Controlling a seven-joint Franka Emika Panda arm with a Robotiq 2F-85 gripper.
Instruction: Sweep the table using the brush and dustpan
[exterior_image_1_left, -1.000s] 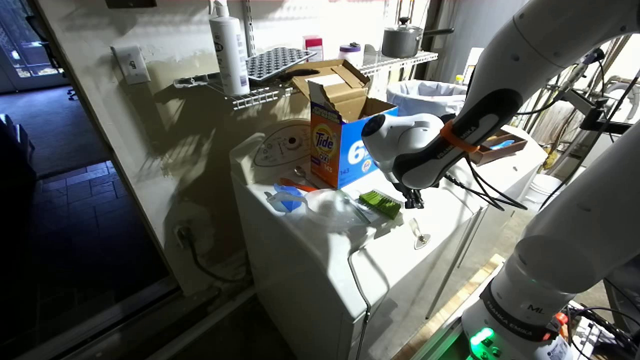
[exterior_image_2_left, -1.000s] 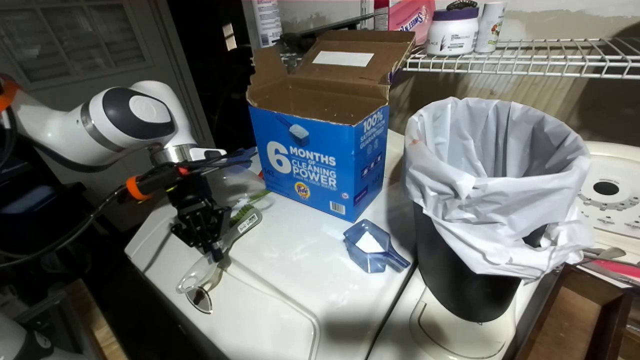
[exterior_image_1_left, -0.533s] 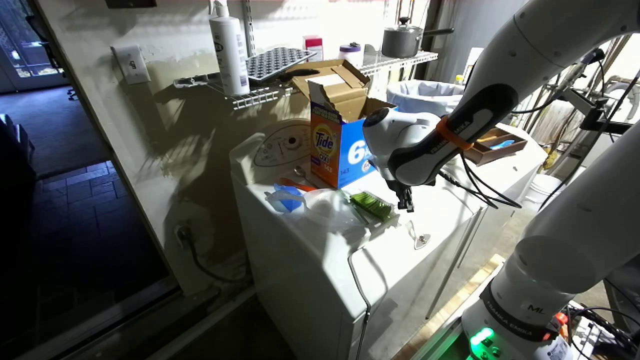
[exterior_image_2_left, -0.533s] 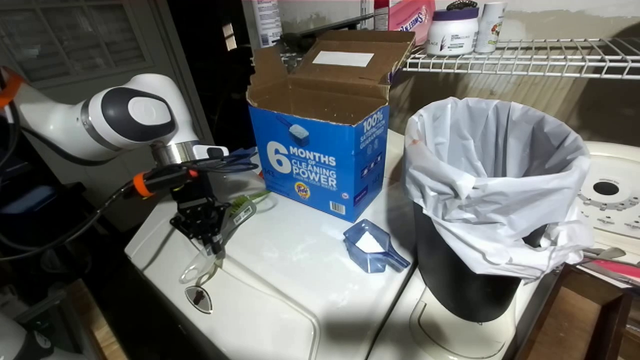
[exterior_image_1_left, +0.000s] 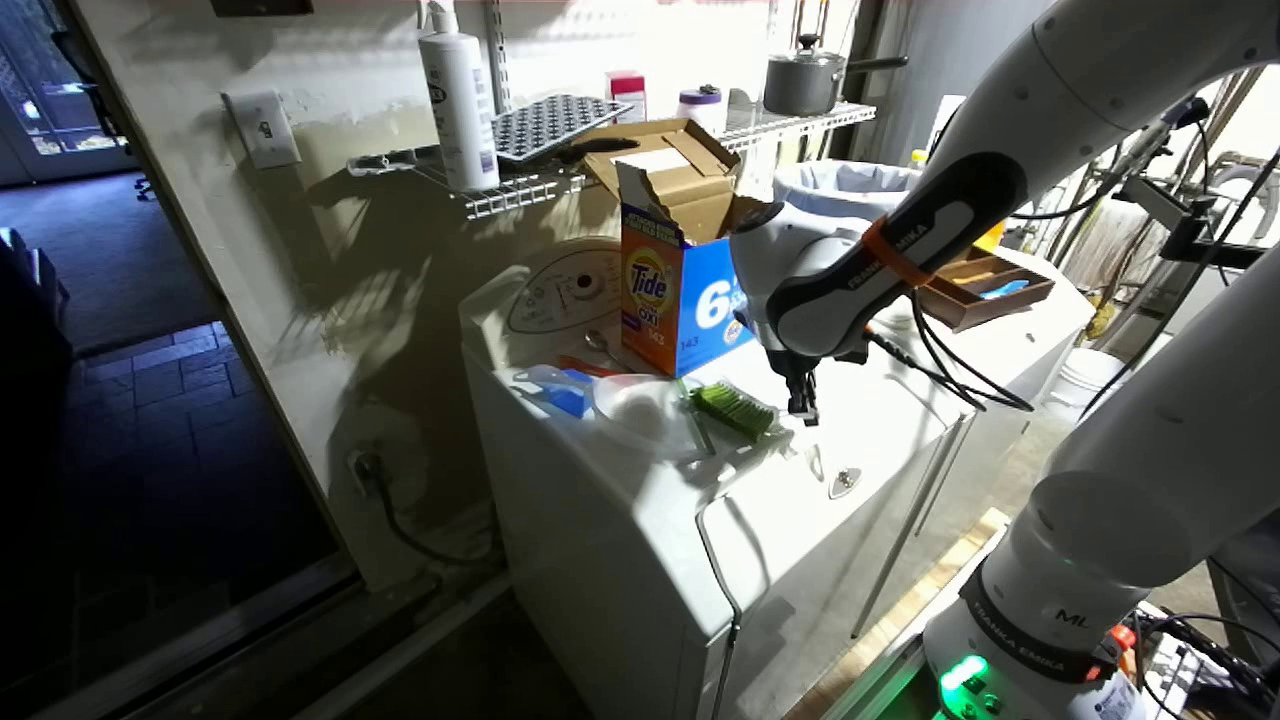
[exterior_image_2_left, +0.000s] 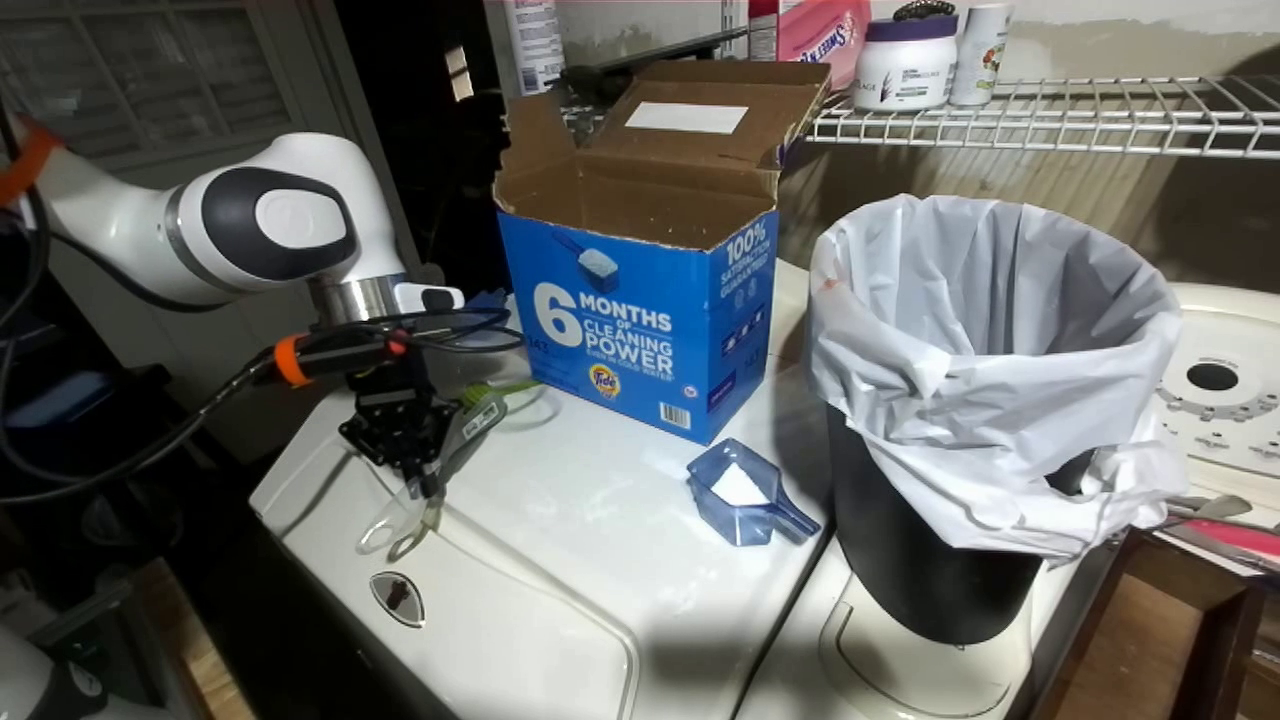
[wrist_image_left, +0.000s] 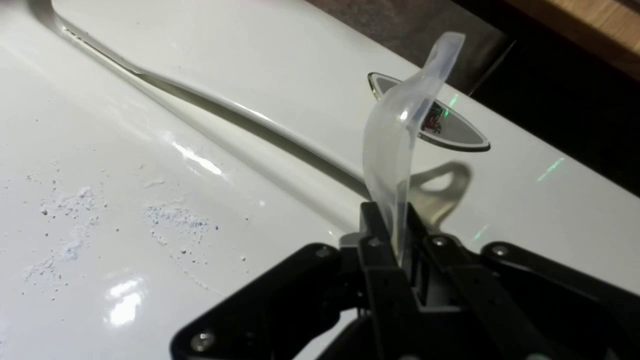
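Carrying most items is a white bench (exterior_image_2_left: 600, 520). Beyond its edge stands a black trash bin (exterior_image_2_left: 990, 420), white-lined. On the bench: a Tide detergent carton (exterior_image_2_left: 625, 320), opened at the top. A clear dustpan (exterior_image_1_left: 637, 405) sits at the bench's end, just beside the brush (exterior_image_1_left: 736, 408). The pincer (wrist_image_left: 392, 220) is narrow, gripping the brush by its translucent handle (wrist_image_left: 392, 132). A blue scoop (exterior_image_2_left: 757, 525) near the carton holds white powder (exterior_image_2_left: 740, 487). Loose pale granules (wrist_image_left: 179, 220) dot the bench.

A blue scoop (exterior_image_2_left: 756, 520) lies near an open cardboard box (exterior_image_2_left: 635, 320) and a lined bin (exterior_image_2_left: 920, 545).
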